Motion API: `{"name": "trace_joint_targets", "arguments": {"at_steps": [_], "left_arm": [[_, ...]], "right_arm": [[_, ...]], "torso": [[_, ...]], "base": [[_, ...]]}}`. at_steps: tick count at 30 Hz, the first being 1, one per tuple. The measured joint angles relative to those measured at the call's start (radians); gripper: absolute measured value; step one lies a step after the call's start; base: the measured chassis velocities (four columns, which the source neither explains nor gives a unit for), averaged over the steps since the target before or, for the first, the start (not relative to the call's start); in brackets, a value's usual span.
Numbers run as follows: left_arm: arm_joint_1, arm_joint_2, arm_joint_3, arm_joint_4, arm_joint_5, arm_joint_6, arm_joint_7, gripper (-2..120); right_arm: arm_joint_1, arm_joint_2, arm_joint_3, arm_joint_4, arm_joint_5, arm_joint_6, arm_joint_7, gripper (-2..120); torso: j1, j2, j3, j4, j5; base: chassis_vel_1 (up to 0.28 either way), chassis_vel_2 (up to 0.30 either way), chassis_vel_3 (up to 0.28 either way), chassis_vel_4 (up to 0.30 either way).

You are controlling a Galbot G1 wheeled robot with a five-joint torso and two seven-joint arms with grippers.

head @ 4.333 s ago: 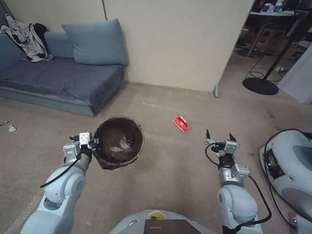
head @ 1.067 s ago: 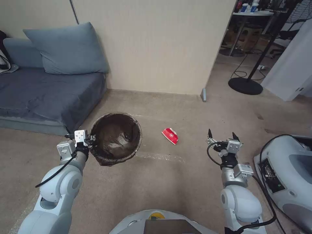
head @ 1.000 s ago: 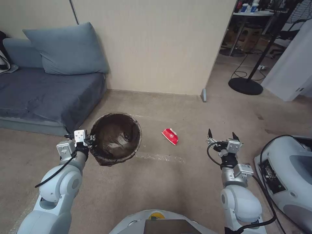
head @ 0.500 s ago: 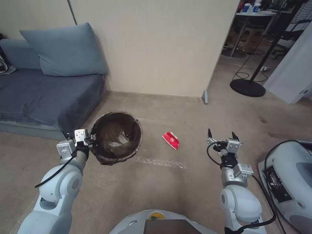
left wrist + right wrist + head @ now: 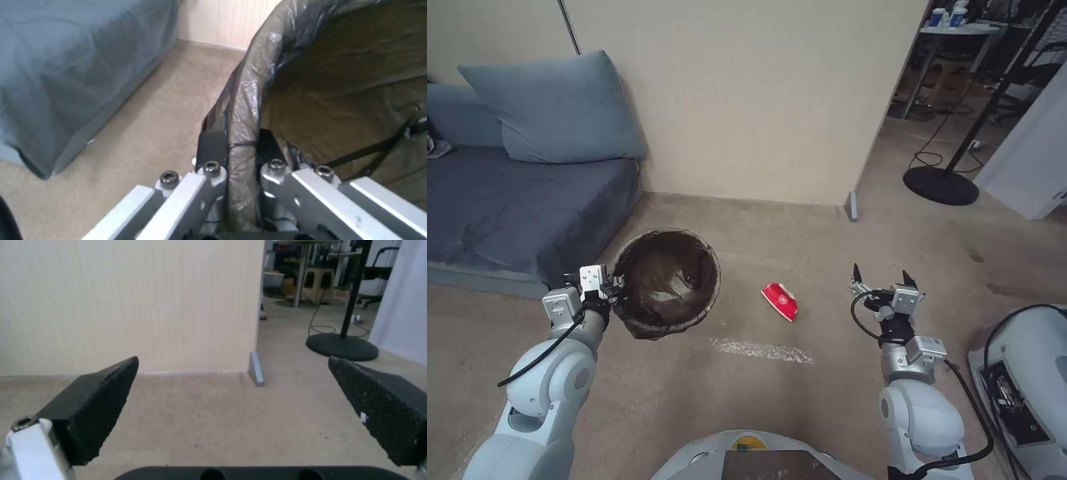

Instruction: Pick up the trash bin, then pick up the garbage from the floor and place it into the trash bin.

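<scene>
The left pincer (image 5: 616, 291) is clamped on the left rim of the trash bin (image 5: 667, 280), holding it up off the floor with its mouth facing the head camera; in the left wrist view the 2 fingers (image 5: 212, 150) grip the bag-covered rim (image 5: 242, 110) from either side, 1 inside and 1 outside. The bin is round, and a dark brown, glossy, wrinkled bag lines it and folds over its edge. The right pincer (image 5: 880, 280) hangs at about the same height on the other side, spread wide with nothing between its black textured fingers (image 5: 100, 400). On the floor between the 2 arms, slightly beyond them, lies 1 piece of garbage (image 5: 780, 301), a flattened red carton with a white mark, well apart from the bin. Just nearer than it a pale scuffed streak (image 5: 762, 350) crosses the beige carpet (image 5: 800, 233). To the far left stands a blue-grey sofa (image 5: 514, 207) with a matching cushion (image 5: 554, 107) leaning against the cream wall (image 5: 747, 93). At the wall's end a small grey post (image 5: 851, 205) stands on the carpet, and beyond it a black round stand base (image 5: 940, 185) with cables nearby.
</scene>
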State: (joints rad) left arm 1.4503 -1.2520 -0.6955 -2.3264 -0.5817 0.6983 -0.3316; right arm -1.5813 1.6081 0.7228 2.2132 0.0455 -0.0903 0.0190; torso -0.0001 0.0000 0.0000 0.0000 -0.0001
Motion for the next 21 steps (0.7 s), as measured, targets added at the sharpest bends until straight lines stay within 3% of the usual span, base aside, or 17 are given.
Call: {"name": "trace_joint_targets", "arguments": {"at_steps": [21], "left_arm": [[0.008,-0.002,0.0,-0.015,0.001,0.001,0.0,2]], "right_arm": [[0.001,0.0,-0.005,-0.007,0.003,0.002,0.004,100]], "torso": [[0.0,0.0,0.0,0.0,0.0]], "base": [[-0.101,0.096,0.1,-0.098]]}}
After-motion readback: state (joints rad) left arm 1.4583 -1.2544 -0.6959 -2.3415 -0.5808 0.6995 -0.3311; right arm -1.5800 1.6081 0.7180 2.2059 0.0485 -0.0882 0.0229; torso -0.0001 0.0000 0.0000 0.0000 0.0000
